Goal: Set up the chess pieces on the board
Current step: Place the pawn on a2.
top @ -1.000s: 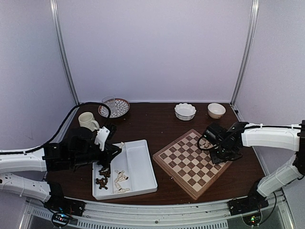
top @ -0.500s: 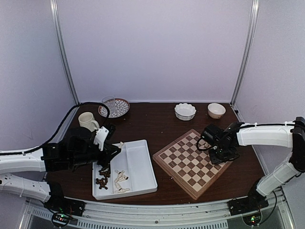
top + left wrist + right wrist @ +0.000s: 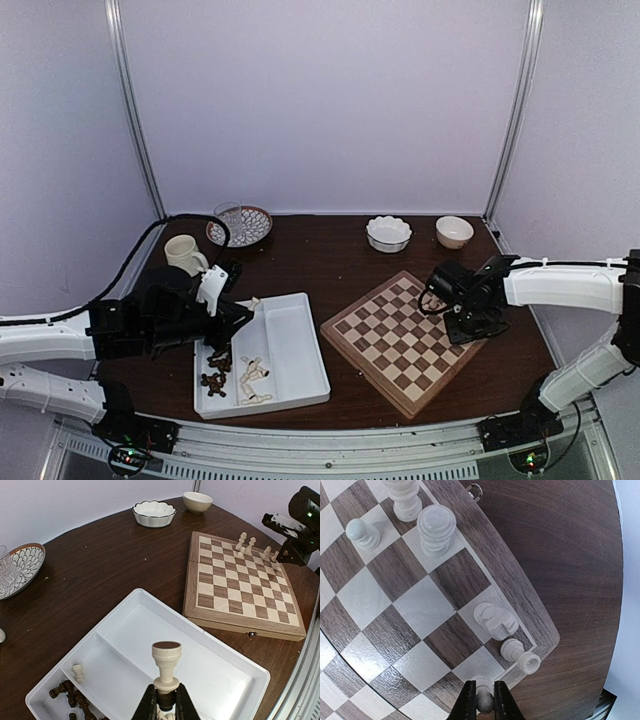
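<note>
Left fingers (image 3: 151,707) clenched on the head of a cream piece (image 3: 166,665). It's upside down, held above the white tray (image 3: 235,680), bottom centre of the left wrist frame.

Right fingers (image 3: 469,702) look pinched on the round head of a cream pawn (image 3: 484,699), bottom edge of the right wrist frame, edge row near the board (image 3: 380,625) corner. Can't tell if its base is down on the square.

Step, my read: right is seating a pawn; left is holding its piece still over the tray.

Next: right needs a straight lift once it lets go, since the knight (image 3: 495,621) and a small rim piece (image 3: 521,657) are just beside. Left must reach the board without meeting the right arm.

Views:
- Right wrist alone shows the rim piece, possibly tipped.
- Left wrist shows the row of cream pieces (image 3: 250,545), upper right.
- Top view gives the layout, tray lower left and board lower right, but the pieces on the board are too small to read.
</note>
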{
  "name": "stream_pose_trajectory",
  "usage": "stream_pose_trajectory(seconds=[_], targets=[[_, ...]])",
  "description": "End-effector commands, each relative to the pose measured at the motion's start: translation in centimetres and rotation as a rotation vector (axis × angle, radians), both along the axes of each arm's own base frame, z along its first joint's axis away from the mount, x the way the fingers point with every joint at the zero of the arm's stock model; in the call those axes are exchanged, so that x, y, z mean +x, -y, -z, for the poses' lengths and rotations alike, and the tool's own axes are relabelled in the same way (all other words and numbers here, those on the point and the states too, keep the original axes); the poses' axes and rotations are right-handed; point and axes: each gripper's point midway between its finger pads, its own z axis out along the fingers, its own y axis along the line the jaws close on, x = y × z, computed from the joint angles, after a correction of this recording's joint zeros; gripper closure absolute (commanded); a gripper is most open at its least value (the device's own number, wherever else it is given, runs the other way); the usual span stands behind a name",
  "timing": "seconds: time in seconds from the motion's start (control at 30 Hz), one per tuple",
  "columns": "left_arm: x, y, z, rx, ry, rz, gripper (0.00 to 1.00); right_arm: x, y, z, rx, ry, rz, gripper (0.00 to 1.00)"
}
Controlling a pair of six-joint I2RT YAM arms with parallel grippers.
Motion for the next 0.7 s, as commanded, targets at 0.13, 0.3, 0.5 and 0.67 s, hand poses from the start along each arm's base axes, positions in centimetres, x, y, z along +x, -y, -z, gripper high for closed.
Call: stream_pose_trajectory(seconds=[0.13, 0.3, 0.5, 0.67], targets=[[0.0, 0.4, -0.3, -0.024, 0.002, 0.005, 0.96, -0.2, 0.5, 1.0, -0.036, -0.024, 0.007, 0.84], [0.0, 0.4, -0.3, -0.027, 0.001, 0.007, 0.96, -0.2, 0.6, 0.7, -0.036, -0.019, 0.008, 0.65], [-0.1, 0.5, -0.3, -0.029, 0.0, 0.01, 0.96, 0.2, -0.1, -1.5, -0.032, 0.019, -0.019, 0.64], [-0.2, 0.9, -0.2, -0.029, -0.01, 0.029, 0.96, 0.7, -3.7, -6.3, -0.039, 0.116, -0.167, 0.64]])
